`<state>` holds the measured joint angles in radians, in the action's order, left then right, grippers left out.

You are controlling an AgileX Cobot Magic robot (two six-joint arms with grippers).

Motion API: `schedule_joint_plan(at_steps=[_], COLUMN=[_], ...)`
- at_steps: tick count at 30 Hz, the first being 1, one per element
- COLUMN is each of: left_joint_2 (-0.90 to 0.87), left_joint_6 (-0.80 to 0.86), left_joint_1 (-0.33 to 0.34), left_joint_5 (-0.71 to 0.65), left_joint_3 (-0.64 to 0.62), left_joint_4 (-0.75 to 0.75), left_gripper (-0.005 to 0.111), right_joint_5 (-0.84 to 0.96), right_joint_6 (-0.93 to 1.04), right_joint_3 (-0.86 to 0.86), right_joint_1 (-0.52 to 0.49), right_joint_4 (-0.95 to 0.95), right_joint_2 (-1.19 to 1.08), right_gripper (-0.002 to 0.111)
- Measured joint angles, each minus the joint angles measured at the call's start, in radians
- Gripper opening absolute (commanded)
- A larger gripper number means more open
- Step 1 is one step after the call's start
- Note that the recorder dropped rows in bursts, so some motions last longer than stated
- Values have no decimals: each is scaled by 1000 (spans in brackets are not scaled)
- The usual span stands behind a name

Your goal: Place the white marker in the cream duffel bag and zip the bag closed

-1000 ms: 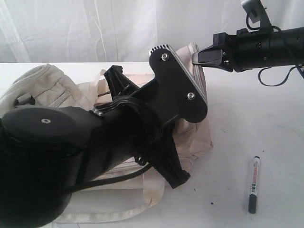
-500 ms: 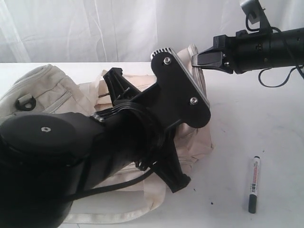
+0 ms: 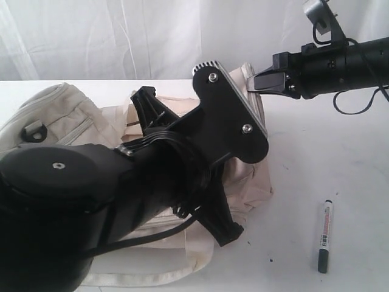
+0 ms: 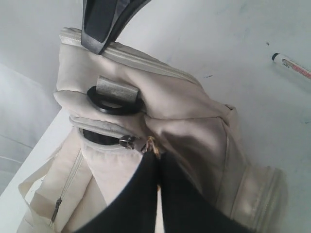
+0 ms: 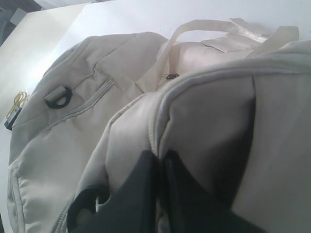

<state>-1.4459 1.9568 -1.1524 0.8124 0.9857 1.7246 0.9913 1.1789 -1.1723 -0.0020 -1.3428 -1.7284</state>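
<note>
Since a second ago the right hand [image 3: 258,82] has sunk a little, and the end of the bag [image 3: 61,115] that it holds has gone with it. The black ring [image 3: 33,129] at the other end of the bag has also shifted a little. The marker [image 3: 325,236] has not moved.

In the exterior view the bag lies on the white bench [image 3: 316,146], and the thick left arm covers a large part of it. The right hand is clenched on the fabric at the bag's far right end and holds this end up. The marker lies flat on the bench, well apart from the bag at the front right, with one black end toward the front edge. A pale handle [image 3: 146,277] of the bag lies on the bench in front.

In the left wrist view the left hand [image 4: 158,160] is clenched, the two fingers pressed together. A small brown pull tag [image 4: 151,144] sits right at their tips and seems to be pinched there, just beside the grey zipper slider [image 4: 127,141]. Here the zipper shows a short dark gap. The right hand's grey fingers [image 4: 99,22] clamp the bag's end seam. The marker lies on the bench, apart from the bag.

In the right wrist view the fingers are closed on a fold of the cream fabric beside a seam.
</note>
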Motion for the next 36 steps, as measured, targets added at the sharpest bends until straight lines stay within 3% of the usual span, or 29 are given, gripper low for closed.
schedule_joint_plan(at_steps=[3, 8, 12, 24, 36], left_joint_2=[0, 0, 0, 0, 0], left_joint_6=[0, 0, 0, 0, 0], left_joint_1=[0, 0, 0, 0, 0], left_joint_5=[5, 11, 13, 14, 14], left_joint_3=[0, 0, 0, 0, 0], left_joint_4=[0, 0, 0, 0, 0], left_gripper=[0, 0, 0, 0, 0], right_joint_5=[13, 58, 94, 122, 65], right_joint_6=[-16, -29, -33, -79, -202], right_joint_3=[0, 0, 0, 0, 0], right_joint_1=[0, 0, 0, 10, 73], right_joint_4=[34, 52, 52, 125, 334], right_joint_2=[0, 0, 0, 0, 0], right_gripper=[6, 33, 45, 47, 47])
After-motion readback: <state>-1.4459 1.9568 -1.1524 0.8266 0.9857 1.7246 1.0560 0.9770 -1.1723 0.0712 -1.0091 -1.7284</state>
